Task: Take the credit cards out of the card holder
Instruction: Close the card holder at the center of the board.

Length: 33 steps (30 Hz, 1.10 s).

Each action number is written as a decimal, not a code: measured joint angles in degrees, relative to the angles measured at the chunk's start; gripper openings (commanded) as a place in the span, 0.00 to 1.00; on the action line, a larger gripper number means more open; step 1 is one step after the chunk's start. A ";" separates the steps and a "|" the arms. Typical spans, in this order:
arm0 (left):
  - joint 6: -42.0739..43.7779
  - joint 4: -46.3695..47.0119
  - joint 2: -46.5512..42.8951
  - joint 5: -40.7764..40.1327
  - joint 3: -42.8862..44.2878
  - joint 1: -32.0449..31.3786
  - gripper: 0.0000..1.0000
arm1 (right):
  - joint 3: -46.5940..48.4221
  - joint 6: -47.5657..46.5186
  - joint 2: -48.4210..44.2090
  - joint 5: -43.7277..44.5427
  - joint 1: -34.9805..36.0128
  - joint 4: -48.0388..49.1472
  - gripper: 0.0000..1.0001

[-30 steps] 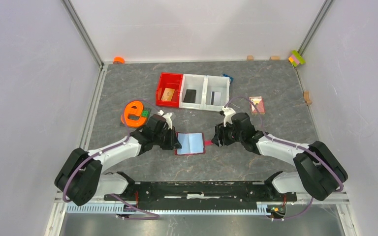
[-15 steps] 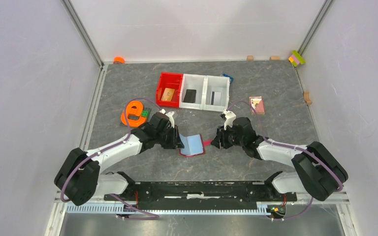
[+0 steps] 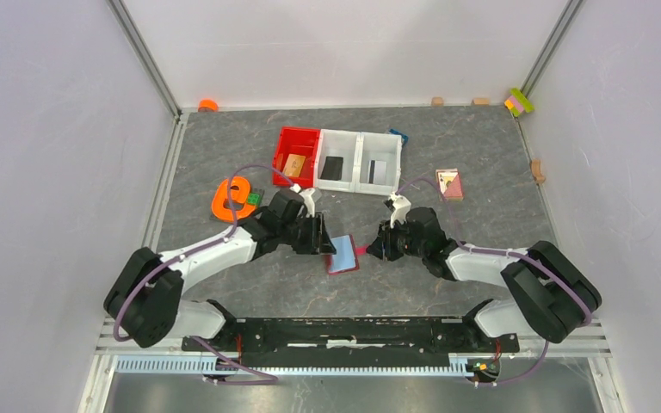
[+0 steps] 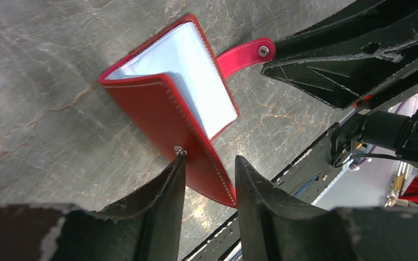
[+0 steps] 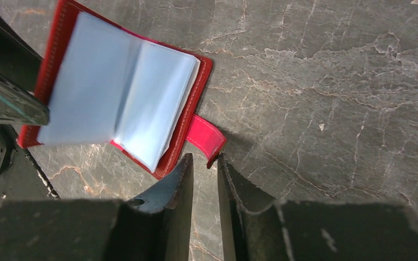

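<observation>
Grey tabletop (image 3: 482, 163), card holder (image 3: 342, 255) now half folded, left tool (image 4: 207, 163) opening around its lifted cover, right tool (image 5: 204, 159) with grip unclear.

card holder (image 5: 141, 92): left page blurred; corner hidden behind left gripper (image 5: 32, 109)

The left arm (image 3: 211, 254) and right arm (image 3: 491, 258) are wearing glossy white shells on their forearm links, with bulky black housings (image 3: 151, 301) bulging at the shoulder joints. A thin purple cable (image 3: 255, 167) is looping along each arm, base to wrist. The left hand (image 3: 327, 245) and right hand (image 3: 370, 249) are showing black, scuffed, tapering fingers (image 4: 163, 201) — and small white brackets (image 3: 398, 205) are sitting on the wrists.
</observation>
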 measured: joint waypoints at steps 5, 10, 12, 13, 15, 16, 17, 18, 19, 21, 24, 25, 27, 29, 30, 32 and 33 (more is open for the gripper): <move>-1.38 4.48 5.03 3.02 0.31 -0.90 0.45 | -0.68 0.39 0.02 -0.33 0.15 1.11 0.24; -2.45 9.86 10.12 5.33 0.81 -1.90 0.48 | -1.64 0.81 0.02 -1.16 0.17 2.25 0.23; -2.73 11.78 12.33 5.62 0.96 -2.05 0.48 | -2.01 0.85 0.02 -1.31 0.17 2.51 0.24; -2.93 12.55 13.44 5.68 0.96 -2.10 0.48 | -2.12 0.90 0.02 -1.33 0.17 2.54 0.24; -3.23 14.03 15.43 5.86 0.96 -2.14 0.48 | -2.21 0.90 0.02 -1.33 0.17 2.54 0.24; -3.30 14.78 16.02 5.95 0.96 -2.14 0.48 | -2.25 0.90 0.02 -1.33 0.17 2.56 0.23; -3.37 15.65 16.59 6.23 0.96 -2.12 0.47 | -2.27 0.90 0.00 -1.31 0.17 2.54 0.24; -3.45 16.65 17.03 6.69 0.96 -2.10 0.47 | -2.32 0.90 0.00 -1.31 0.17 2.54 0.23; -3.50 17.42 17.31 6.99 0.92 -2.12 0.47 | -2.36 0.90 0.00 -1.31 0.17 2.54 0.23; -3.61 19.06 17.73 7.45 0.70 -2.14 0.47 | -2.38 0.90 0.00 -1.31 0.17 2.51 0.21; -3.69 19.87 17.62 7.52 0.26 -2.14 0.47 | -2.38 0.87 -0.17 -1.27 0.17 2.51 0.20; -3.69 19.76 17.40 7.52 0.26 -2.14 0.48 | -2.38 0.85 -0.31 -1.14 0.17 2.49 0.20; -3.65 18.67 16.22 7.19 0.26 -2.16 0.49 | -2.40 0.85 -0.96 -0.55 0.17 2.29 0.21; -3.50 16.68 14.03 6.69 0.26 -2.16 0.51 | -2.47 0.85 -2.05 0.68 0.20 1.99 0.22; -3.30 15.58 12.55 6.23 0.26 -2.16 0.53 | -2.54 0.87 -2.73 1.38 0.22 1.95 0.26; -3.04 13.11 9.33 4.87 0.26 -2.16 0.54 | -2.73 0.94 -4.04 2.75 0.22 1.92 0.39; -2.95 12.04 7.74 4.07 0.28 -2.16 0.54 | -2.82 1.11 -4.46 3.19 0.24 1.90 0.46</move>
